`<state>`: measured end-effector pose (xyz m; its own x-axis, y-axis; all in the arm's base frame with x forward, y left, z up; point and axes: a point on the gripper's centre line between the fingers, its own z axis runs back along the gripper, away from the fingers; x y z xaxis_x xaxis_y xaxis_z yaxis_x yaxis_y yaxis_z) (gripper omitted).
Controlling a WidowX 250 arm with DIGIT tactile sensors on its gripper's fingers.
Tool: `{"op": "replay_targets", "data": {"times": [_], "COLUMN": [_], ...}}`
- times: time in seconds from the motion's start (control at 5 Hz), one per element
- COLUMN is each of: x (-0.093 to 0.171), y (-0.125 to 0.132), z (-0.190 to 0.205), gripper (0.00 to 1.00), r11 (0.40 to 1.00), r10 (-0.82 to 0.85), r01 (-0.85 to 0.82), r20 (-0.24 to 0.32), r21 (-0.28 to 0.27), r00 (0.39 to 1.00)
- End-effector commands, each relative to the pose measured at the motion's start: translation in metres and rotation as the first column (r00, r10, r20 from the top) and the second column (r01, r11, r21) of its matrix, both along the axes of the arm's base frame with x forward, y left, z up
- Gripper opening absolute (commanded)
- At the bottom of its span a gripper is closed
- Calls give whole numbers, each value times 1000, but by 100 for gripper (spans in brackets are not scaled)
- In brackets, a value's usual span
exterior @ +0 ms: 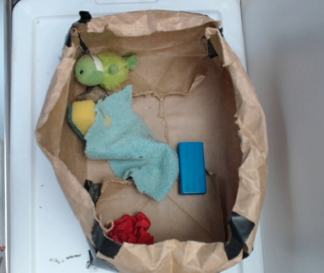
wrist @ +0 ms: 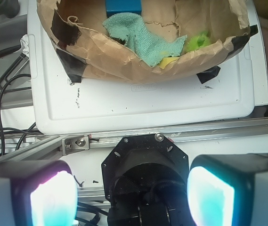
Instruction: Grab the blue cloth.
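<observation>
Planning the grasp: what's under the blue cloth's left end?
The blue cloth drapes over a yellow sponge with a dark green edge; only the sponge's left part shows. Brown paper bag floor surrounds it. Anything else beneath is covered.

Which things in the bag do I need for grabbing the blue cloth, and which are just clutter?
For the job:
- blue cloth, spread mid-bag
- hand, open, outside the bag

Lying about:
- green plush, back corner
- yellow sponge, partly under the cloth
- blue block, beside the cloth
- red cloth, front corner
- paper bag holding it all
</observation>
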<state>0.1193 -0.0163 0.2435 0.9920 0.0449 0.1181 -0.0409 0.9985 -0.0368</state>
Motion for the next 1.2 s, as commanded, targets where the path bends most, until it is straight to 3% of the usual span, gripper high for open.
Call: {"op": "replay_targets", "data": {"times": [0.0,0.6,1.0], "x": [0,80,116], "y": [0,22,38], "z": [0,-34,-51], "gripper": [100,100,100], "r11": [1000,992,993], "r10": [0,124,119], "r01": [0,-125,-119], "r20": [0,40,32], "r21": [0,35,-22], "r00": [1000,992,992]}}
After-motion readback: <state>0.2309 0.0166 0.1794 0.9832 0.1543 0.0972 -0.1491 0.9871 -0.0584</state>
